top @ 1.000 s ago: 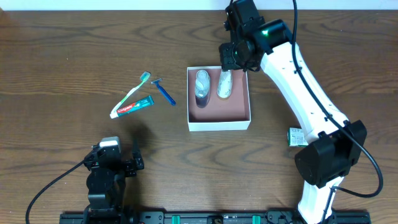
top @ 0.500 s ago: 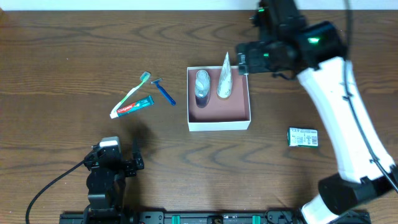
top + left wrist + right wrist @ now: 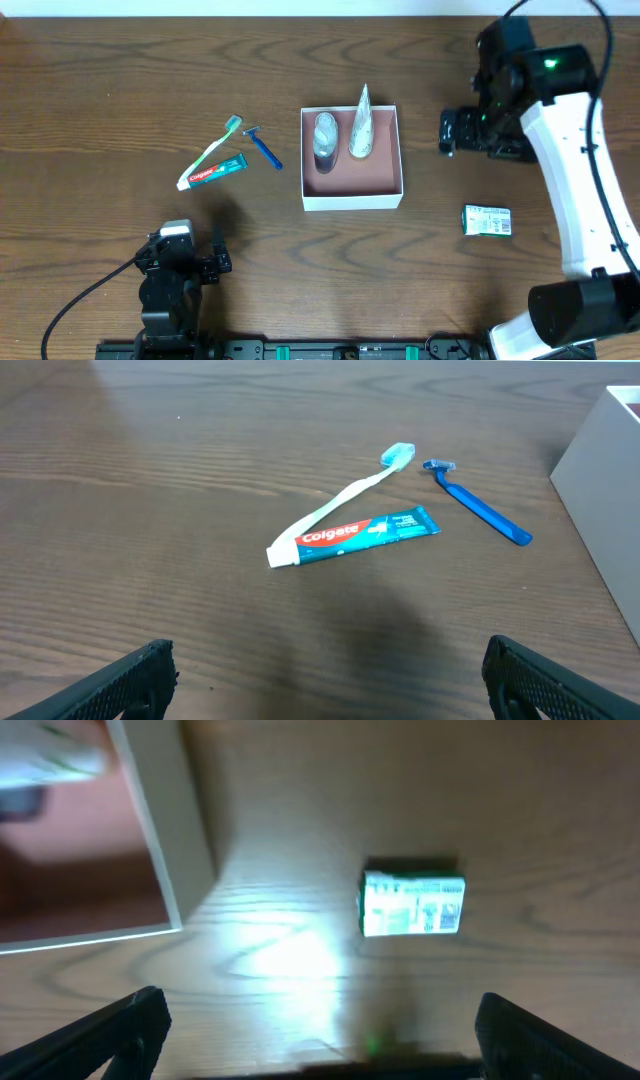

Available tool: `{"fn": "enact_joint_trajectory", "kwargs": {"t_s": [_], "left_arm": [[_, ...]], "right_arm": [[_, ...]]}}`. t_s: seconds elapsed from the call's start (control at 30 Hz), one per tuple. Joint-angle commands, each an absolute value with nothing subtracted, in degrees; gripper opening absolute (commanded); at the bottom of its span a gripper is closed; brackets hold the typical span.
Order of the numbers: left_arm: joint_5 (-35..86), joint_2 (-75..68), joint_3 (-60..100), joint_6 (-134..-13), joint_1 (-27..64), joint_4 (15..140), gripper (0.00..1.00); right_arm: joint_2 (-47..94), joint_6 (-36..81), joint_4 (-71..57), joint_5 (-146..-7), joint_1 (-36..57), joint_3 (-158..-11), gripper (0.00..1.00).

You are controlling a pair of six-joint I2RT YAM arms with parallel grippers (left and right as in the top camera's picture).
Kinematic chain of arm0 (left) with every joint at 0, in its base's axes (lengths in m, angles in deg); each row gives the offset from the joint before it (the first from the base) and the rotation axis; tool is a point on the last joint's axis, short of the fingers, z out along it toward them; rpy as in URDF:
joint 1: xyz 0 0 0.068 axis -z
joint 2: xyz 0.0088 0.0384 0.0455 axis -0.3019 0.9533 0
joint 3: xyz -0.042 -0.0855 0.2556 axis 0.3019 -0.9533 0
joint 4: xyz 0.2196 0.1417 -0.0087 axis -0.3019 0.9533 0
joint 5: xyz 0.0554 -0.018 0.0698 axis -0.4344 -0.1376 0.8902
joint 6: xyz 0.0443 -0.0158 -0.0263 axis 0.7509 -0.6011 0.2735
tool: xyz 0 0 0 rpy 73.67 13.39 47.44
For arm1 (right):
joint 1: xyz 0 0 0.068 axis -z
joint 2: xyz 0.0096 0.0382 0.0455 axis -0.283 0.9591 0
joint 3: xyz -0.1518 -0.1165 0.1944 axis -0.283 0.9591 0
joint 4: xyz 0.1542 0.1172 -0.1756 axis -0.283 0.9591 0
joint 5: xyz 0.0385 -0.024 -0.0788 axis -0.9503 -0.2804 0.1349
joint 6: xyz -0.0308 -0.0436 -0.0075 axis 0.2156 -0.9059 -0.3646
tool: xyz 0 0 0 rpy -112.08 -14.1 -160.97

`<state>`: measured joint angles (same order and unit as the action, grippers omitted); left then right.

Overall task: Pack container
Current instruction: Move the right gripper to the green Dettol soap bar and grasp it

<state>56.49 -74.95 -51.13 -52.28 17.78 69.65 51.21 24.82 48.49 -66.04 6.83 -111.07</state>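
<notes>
The container (image 3: 352,195) is a square white-walled box with a pinkish-brown inside at the table's middle. A grey bottle (image 3: 325,138) and a white tube (image 3: 361,128) lie in it; the tube leans on the far wall. Its corner shows in the right wrist view (image 3: 160,840). My right gripper (image 3: 452,133) is open and empty, right of the container. My left gripper (image 3: 183,262) is open and empty at the front left. A toothbrush (image 3: 215,147), toothpaste (image 3: 213,173) and blue razor (image 3: 265,148) lie left of the container.
A small green-and-white packet (image 3: 487,220) lies on the wood right of the container, just left of my right arm; it shows blurred in the right wrist view (image 3: 412,904). The left wrist view shows the toothpaste (image 3: 352,535), toothbrush (image 3: 350,491) and razor (image 3: 478,515).
My right gripper has let go of the white tube in the container and swung away to the right. The tube now leans on the far wall. The left arm has not moved.
</notes>
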Motion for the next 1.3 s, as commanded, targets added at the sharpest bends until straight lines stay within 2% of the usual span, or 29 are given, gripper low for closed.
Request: {"fn": "enact_joint_trajectory", "kwargs": {"t_s": [0.0, 0.43, 0.47, 0.63, 0.87, 1.27], "left_arm": [[56.7, -75.2, -52.1, -52.3, 17.6, 69.7, 0.98], [56.7, -75.2, -52.1, -52.3, 17.6, 69.7, 0.98], [56.7, -75.2, -52.1, -52.3, 17.6, 69.7, 0.98], [56.7, -75.2, -52.1, -52.3, 17.6, 69.7, 0.98], [56.7, -75.2, -52.1, -52.3, 17.6, 69.7, 0.98], [56.7, -75.2, -52.1, -52.3, 17.6, 69.7, 0.98]], "right_arm": [[51.3, 27.3, 46.7, -64.8, 7.3, -104.8, 0.99], [49.5, 33.1, 41.8, -66.4, 7.3, -83.8, 0.98], [48.7, 34.1, 40.9, -66.4, 7.3, -82.1, 0.96], [42.5, 42.6, 33.3, -66.7, 8.0, -73.9, 0.99], [32.2, 59.9, 20.0, -68.0, 13.9, -61.5, 0.99], [30.6, 66.2, 5.7, -73.9, 24.4, -53.8, 0.99]]}}
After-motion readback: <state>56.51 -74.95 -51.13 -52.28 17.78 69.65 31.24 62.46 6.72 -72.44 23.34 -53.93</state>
